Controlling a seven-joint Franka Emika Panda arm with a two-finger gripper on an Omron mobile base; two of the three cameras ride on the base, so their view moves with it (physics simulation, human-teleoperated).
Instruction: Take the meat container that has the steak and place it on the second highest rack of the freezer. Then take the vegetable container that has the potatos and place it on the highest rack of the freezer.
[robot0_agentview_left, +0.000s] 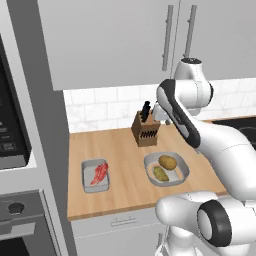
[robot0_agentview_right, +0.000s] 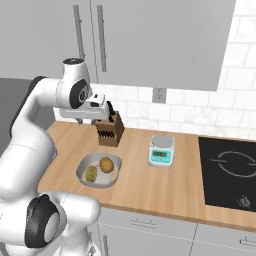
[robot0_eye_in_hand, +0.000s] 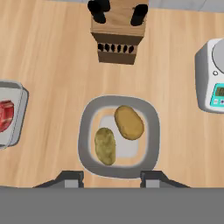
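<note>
The meat container (robot0_agentview_left: 89, 183), a small grey rectangular tray, lies at the left of the wooden counter with the red steak (robot0_agentview_left: 100, 173) in it; its edge (robot0_eye_in_hand: 16, 122) and the steak (robot0_eye_in_hand: 5, 114) also show at the left of the hand view. To its right sits the oval grey vegetable container (robot0_agentview_left: 184, 170) (robot0_agentview_right: 84, 165) (robot0_eye_in_hand: 85, 135), which holds two potatos (robot0_agentview_left: 167, 161) (robot0_agentview_right: 106, 164) (robot0_eye_in_hand: 128, 122). My gripper (robot0_agentview_right: 87, 121) (robot0_eye_in_hand: 112, 179) hangs well above the vegetable container, pointing down, open and with nothing between its fingers. The freezer and its racks are out of view.
A wooden knife block (robot0_agentview_left: 145, 130) (robot0_agentview_right: 110, 131) (robot0_eye_in_hand: 118, 35) stands behind the containers by the tiled wall. On the right are a kitchen scale (robot0_agentview_right: 161, 151) (robot0_eye_in_hand: 212, 78) and a black hob (robot0_agentview_right: 227, 170). White wall cupboards (robot0_agentview_left: 110, 40) hang overhead. A microwave (robot0_agentview_left: 10, 130) and an oven (robot0_agentview_left: 20, 225) fill the left column.
</note>
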